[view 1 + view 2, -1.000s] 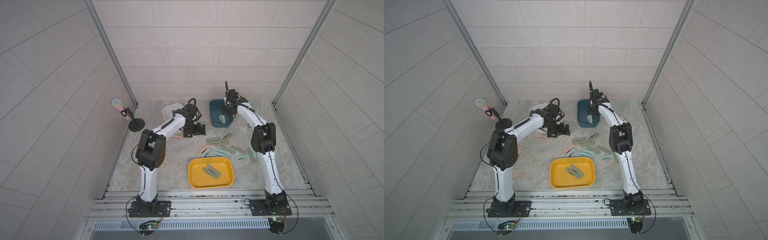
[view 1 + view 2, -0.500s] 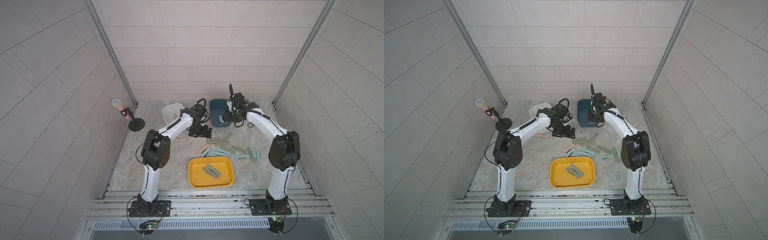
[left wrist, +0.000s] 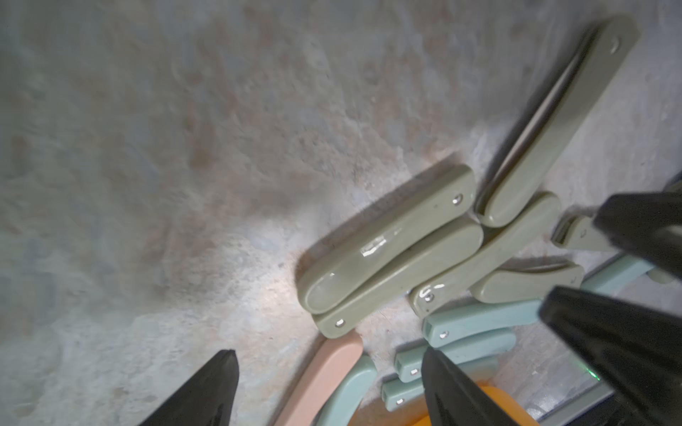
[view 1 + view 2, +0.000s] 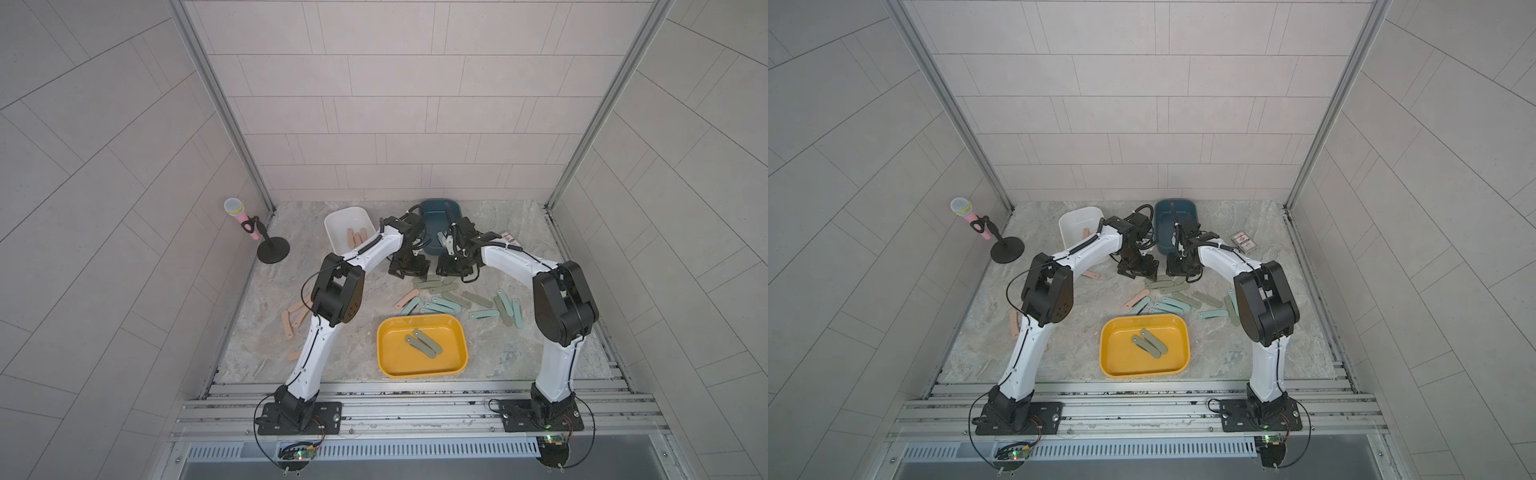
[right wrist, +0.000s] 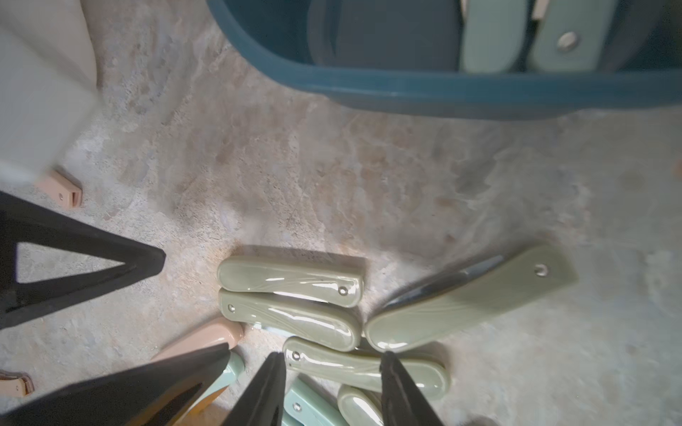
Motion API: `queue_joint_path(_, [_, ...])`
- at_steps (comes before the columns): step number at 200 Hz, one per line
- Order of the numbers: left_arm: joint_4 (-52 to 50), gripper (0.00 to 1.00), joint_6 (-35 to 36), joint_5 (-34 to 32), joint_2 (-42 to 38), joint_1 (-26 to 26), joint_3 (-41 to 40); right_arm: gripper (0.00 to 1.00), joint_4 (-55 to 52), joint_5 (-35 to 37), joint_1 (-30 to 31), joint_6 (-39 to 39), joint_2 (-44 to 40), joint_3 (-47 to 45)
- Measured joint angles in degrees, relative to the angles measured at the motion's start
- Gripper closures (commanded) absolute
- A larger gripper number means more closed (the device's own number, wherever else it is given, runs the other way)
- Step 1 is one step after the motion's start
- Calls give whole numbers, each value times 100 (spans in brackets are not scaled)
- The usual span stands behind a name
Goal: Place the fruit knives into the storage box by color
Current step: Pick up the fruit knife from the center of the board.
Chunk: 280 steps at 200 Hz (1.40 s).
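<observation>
My left claw (image 3: 328,354) and right claw (image 5: 332,356) hang released, side by side, just above the olive fruit knives (image 5: 288,284) on the counter (image 3: 184,147).

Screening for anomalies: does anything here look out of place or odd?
One olive-green folding fruit knife on the table shows its dark blade partly swung out; its neighbours look closed. A small printed packet near the dark blue plastic tub is no part of the sorting.

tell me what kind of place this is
Probably a robot test booth rather than a home: a left arm and right arm bolted to aluminium rails, with pale panel walls closing in a marbled tabletop.
</observation>
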Motion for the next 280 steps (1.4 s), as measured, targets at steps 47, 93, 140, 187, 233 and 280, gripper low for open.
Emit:
queue_joint_path(47, [-120,16,57,-479,225,-166,278,57,216,-122,-111,44,42,-166])
queue_joint_path(93, [-214,16,164,-885,407,-496,280,60,256,-155,-382,120,-192,-590])
queue_joint_path(140, [-251,31,140,-1117,503,-568,446,60,278,-179,-404,120,-619,-785])
queue_joint_path(187, [-260,42,116,-1292,529,-546,542,60,271,-199,-409,118,-719,-785])
queue_joint_path(233, [-254,42,105,-1322,802,-542,994,60,262,-201,-409,116,-761,-785])
queue_joint_path(280, [-254,36,118,-1325,839,-544,1054,59,247,-208,-409,116,-789,-785])
